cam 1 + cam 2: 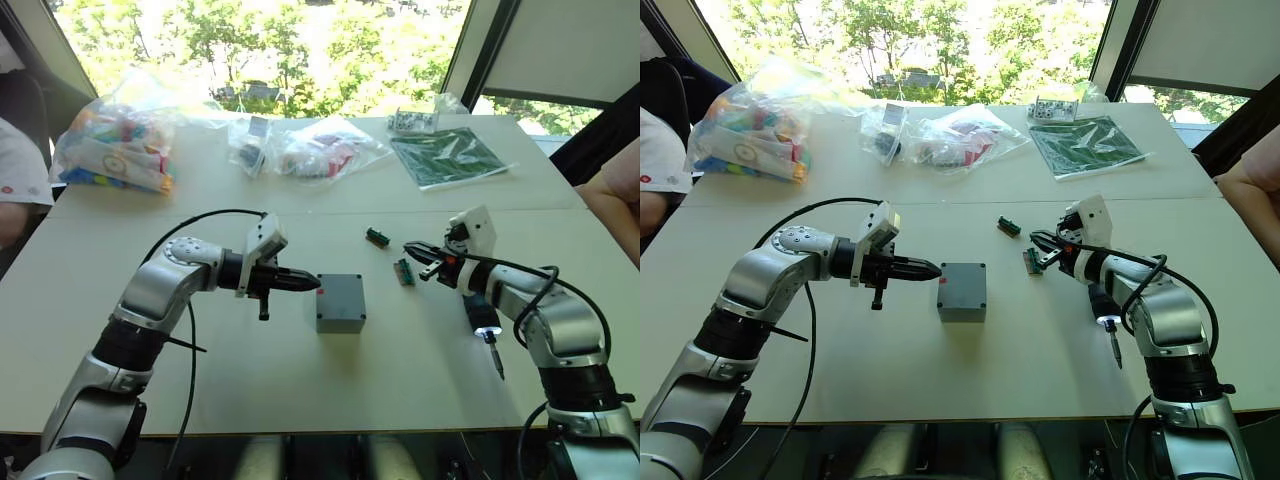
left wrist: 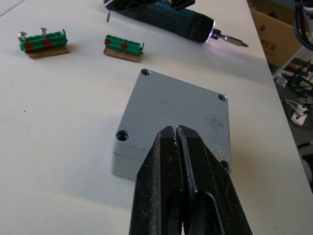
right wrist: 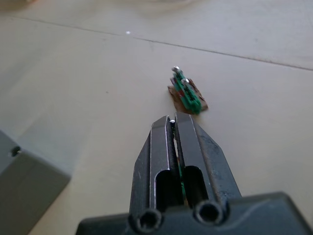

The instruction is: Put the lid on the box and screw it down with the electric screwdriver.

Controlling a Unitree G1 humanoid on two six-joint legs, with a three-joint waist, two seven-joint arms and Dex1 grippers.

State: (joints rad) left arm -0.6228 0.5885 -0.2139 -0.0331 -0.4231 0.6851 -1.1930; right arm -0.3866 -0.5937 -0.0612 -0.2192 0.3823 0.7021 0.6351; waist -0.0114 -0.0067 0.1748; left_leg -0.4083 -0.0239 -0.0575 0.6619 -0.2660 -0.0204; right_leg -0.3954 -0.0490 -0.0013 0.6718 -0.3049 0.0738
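Grey plastic marks the centre of the table (image 1: 300, 390), where the lid (image 2: 182, 108) is seen already seated on the box (image 1: 340, 303), its four corner holes unscrewed, with the left tool (image 1: 306, 283) pinched shut and empty at its edge. The right tool (image 1: 418, 252) is shown closed on a small screw above a green terminal block (image 1: 404, 271), while the electric screwdriver (image 1: 484, 327) is left lying lit beside that arm. A nudge from the left tool, it is judged, could shift the unsecured lid off its holes.
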